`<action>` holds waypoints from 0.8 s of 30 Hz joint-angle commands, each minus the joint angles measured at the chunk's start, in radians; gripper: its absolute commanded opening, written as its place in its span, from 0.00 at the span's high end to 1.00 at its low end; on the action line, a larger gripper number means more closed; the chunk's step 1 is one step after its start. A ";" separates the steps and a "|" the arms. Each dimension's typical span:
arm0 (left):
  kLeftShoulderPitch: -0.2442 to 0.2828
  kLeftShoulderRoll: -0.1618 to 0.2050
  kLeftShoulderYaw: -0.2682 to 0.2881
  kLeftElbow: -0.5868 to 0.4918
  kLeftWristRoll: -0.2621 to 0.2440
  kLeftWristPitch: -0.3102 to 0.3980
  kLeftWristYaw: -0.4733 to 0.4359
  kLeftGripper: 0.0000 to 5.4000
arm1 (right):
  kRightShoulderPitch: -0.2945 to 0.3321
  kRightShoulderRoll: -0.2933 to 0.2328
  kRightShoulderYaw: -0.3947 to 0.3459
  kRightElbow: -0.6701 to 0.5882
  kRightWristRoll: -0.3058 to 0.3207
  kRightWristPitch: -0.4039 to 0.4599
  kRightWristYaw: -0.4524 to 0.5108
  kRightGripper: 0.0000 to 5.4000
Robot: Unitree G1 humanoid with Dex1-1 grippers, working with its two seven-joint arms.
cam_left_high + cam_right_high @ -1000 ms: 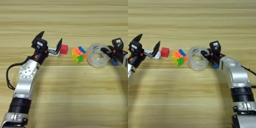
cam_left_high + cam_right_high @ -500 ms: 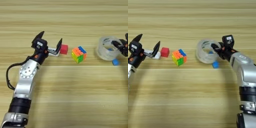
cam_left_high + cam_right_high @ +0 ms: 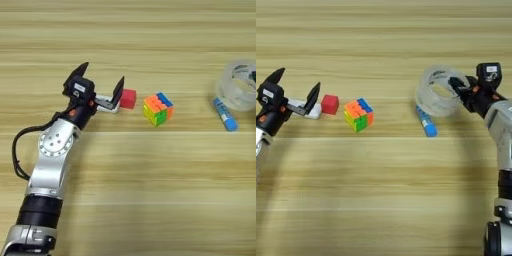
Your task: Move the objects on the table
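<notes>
Right gripper (image 3: 457, 86) sitting at far right of table (image 3: 125, 200), fingers closed on rim of clear tape roll (image 3: 437, 91), roll tipped up w/ its opening facing the camera, seemingly lifted at gripper side; can't tell whether far edge is touching wood. Left gripper (image 3: 102, 80) resting at left, two black fingers spread wide apart, gripping nothing; flat white rectangular device (image 3: 107, 103) lying just under/between fingers, can't tell if touching. Small red cube (image 3: 128, 98) sitting right beside right-hand finger, just past end of white device. Multicoloured puzzle cube (image 3: 158, 108) standing near red cube, toward centre, corner facing camera, apart from both grippers. Small blue tube (image 3: 426, 121) lying flat on wood just below tape roll, angled diagonally, white label along its body; writing too small to read. Small label patches on gripper housings also unreadable. Surface being light tan wood grain w/ horizontal plank lines, filling whole view; nothing of room showing beyond it.
</notes>
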 commanded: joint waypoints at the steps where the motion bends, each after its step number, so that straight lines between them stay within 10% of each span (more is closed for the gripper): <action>1: 0.001 0.006 0.004 0.002 -0.005 0.001 -0.003 0.00 | -0.040 -0.046 -0.039 0.049 0.006 -0.047 -0.014 0.72; 24: -0.001 0.008 0.006 0.006 -0.007 0.002 -0.007 0.00 | -0.031 -0.052 0.024 0.350 -0.074 -0.219 -0.043 0.72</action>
